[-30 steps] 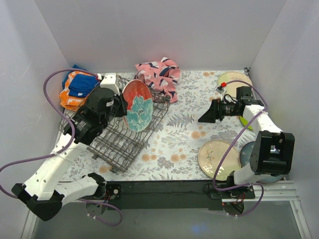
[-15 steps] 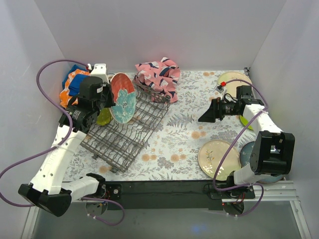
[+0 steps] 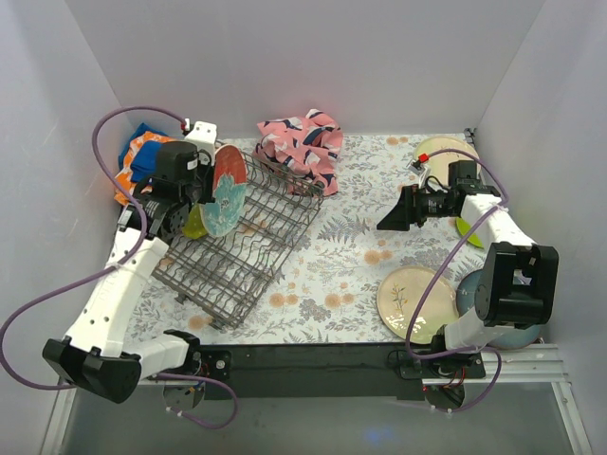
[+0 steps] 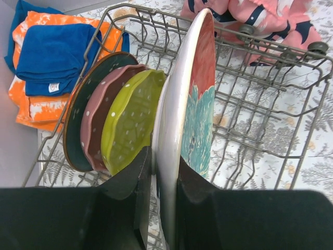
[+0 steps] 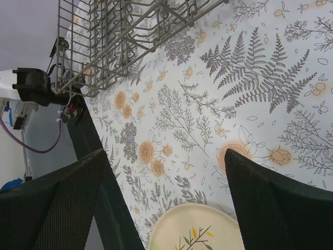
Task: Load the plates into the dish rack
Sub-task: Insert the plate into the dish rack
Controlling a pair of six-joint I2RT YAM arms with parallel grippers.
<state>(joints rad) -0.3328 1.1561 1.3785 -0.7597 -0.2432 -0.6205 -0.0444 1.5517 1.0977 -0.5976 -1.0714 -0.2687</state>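
Note:
The grey wire dish rack (image 3: 248,242) lies at the left of the table. My left gripper (image 4: 165,162) is shut on the rim of a red-and-teal plate (image 4: 196,99), held upright on edge over the rack's left end (image 3: 224,190). Beside it stand three plates in the rack (image 4: 270,104): green (image 4: 130,120), pink (image 4: 101,120) and dark teal (image 4: 78,122). My right gripper (image 3: 391,221) hangs open above the tablecloth, nothing between its fingers (image 5: 166,172). A cream plate (image 3: 415,303) lies flat below it (image 5: 200,229).
A pink patterned cloth (image 3: 303,142) lies behind the rack. Orange and blue cloths (image 4: 52,57) are piled at the far left. Another cream plate (image 3: 441,154), a green one (image 3: 465,230) and a bluish one (image 3: 469,289) sit near the right arm. Walls close in on three sides.
My left arm has carried the red-and-teal plate leftward along the rack and turned it edge-on, up against the green plate. The right arm has stayed still.

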